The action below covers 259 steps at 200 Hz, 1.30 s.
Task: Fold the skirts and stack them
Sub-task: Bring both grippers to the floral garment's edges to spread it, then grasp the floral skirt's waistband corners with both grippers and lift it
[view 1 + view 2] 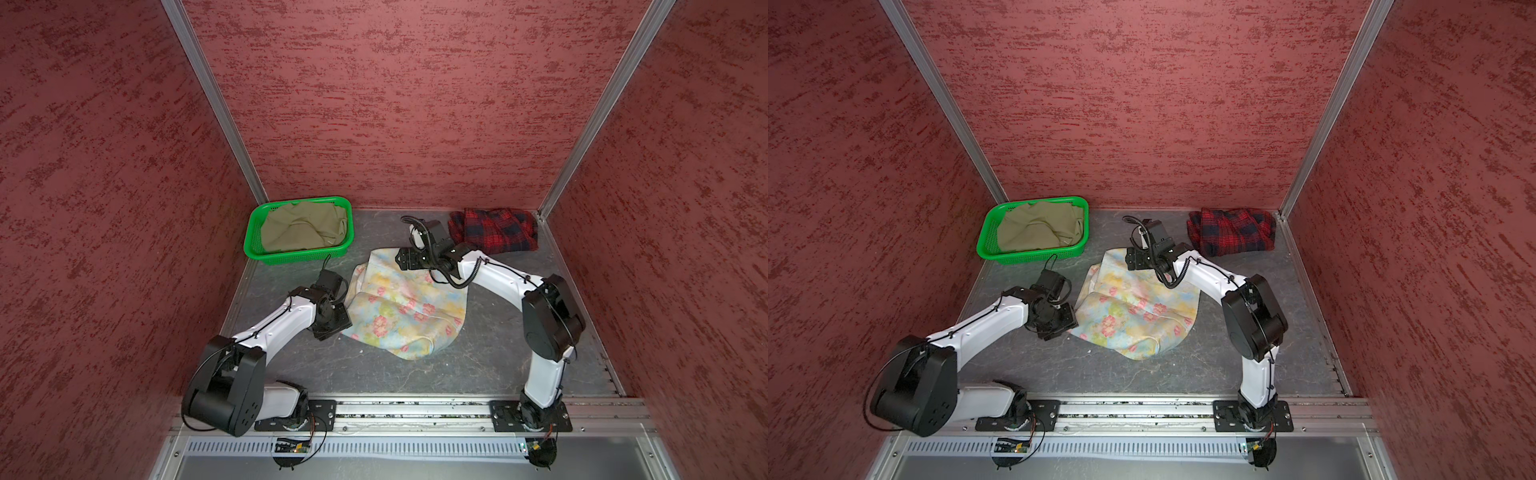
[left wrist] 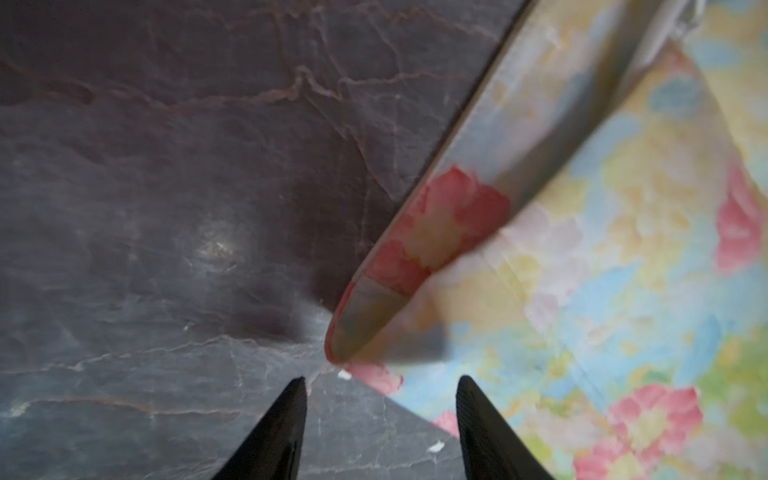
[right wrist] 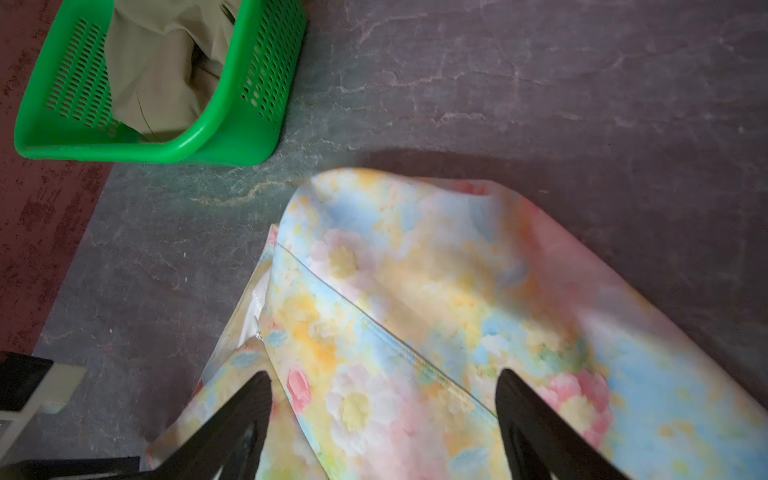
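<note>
The pastel yellow-and-blue skirt with pink flowers (image 1: 405,309) lies in the middle of the dark marbled tabletop (image 1: 478,357), loosely doubled, with a raised fold along its left side. The red-and-navy plaid skirt (image 1: 492,230) sits bundled in the far right corner. The plain olive-khaki skirt (image 1: 303,226) is crumpled inside the green perforated plastic basket (image 1: 299,257) at the far left.

The left jaws hover at the floral skirt's near-left edge. In the left wrist view they stand apart with bare tabletop between them. The pointed tip of the fold (image 2: 338,353) lies just ahead of them, and nothing is pinched. The right jaws are spread wide over the skirt's far end, above a stitched seam (image 3: 374,328), and they grip no cloth either.

The step in hand looks like taking hold of both ends to make the next fold. To do it well, the left jaws should move forward and down until the fold tip sits between them. They should catch every layer, not only the top one. The right jaws should bite close to the edge rather than mid-panel. The fabric looks smooth and may slip, so firm pinches and an even lift from both sides would keep the edges aligned.
</note>
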Each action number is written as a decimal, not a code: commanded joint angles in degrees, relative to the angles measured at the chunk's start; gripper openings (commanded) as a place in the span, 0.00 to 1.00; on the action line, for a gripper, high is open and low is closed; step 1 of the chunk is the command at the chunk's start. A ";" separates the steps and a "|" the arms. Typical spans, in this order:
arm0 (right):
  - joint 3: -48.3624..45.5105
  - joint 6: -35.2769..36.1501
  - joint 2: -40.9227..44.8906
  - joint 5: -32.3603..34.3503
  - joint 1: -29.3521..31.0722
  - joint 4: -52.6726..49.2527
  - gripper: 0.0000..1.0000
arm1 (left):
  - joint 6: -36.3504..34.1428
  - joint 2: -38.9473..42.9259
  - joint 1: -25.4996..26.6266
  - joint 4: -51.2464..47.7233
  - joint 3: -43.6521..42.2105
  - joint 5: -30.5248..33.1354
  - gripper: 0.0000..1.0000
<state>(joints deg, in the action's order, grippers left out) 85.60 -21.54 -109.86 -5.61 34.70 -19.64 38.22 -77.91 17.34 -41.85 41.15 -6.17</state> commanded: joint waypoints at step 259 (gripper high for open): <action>25.28 0.92 3.90 32.67 1.76 -8.18 0.00 | -10.18 11.95 5.95 -12.88 32.64 6.00 0.00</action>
<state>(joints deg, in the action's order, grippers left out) 115.04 -23.24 -119.33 20.12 37.15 -32.34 31.75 -65.63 20.64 -50.41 65.73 -3.66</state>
